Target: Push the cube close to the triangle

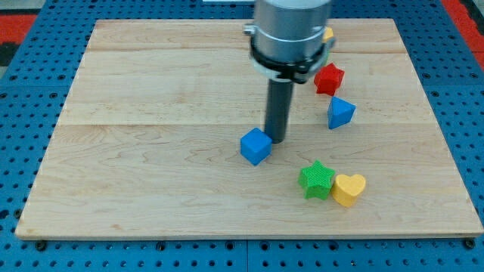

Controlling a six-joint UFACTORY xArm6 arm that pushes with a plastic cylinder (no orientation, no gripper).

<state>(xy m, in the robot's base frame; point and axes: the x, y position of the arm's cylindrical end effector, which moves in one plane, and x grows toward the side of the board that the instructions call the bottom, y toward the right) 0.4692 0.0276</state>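
My tip [275, 140] touches the blue cube [255, 146] at its upper right; no gripper exists. Light, rigid, likely slippery; blue triangle [340, 112] sits right.

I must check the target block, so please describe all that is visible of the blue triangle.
The blue triangle is a small wedge-like block, plain blue, looking like matte plastic. It rests on the wooden board at the view's right, just below the red block, seemingly apart from it. Nothing touches it. The blue cube and my tip lie to its left, clearly apart.
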